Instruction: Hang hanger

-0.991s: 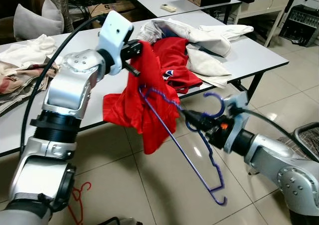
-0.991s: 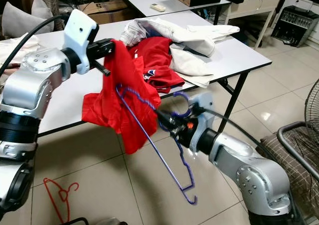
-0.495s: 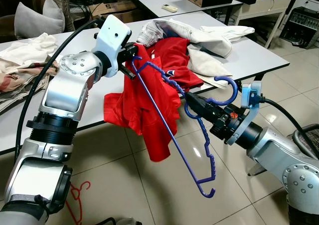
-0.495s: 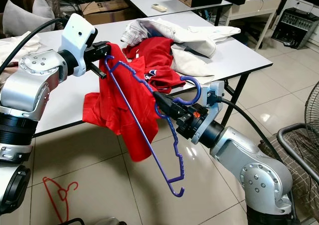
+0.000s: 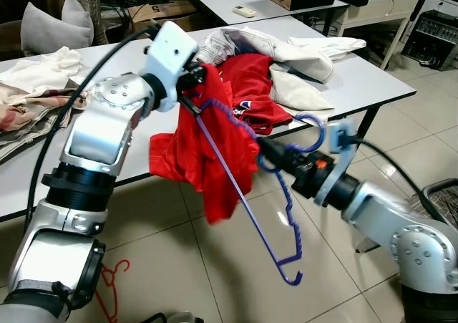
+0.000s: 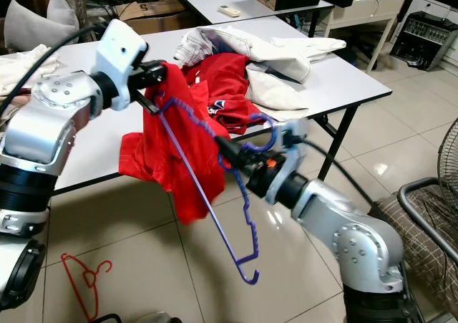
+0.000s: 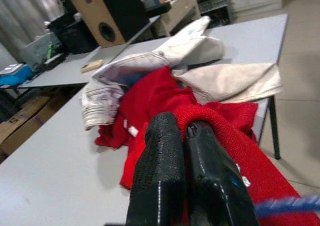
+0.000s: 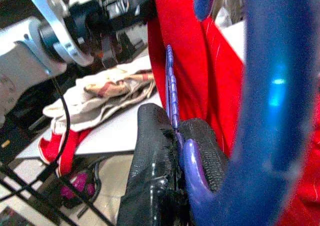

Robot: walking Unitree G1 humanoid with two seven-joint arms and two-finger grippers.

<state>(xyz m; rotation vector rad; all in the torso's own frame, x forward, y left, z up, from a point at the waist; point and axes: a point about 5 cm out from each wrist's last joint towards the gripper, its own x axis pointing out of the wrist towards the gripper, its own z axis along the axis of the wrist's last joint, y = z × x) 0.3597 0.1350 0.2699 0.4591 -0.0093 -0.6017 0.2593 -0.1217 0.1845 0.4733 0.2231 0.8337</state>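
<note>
The left gripper (image 5: 195,79) is clamped on a red garment (image 5: 215,151) hanging above the floor beside the white table (image 5: 372,79); the right gripper (image 5: 266,151) pinches the blue hanger (image 5: 247,194), whose upper end reaches into the red fabric.

Purple hanger (image 5: 250,194): tilted, hook up, lower end hanging over floor, upper arm against red garment (image 5: 215,151).
</note>
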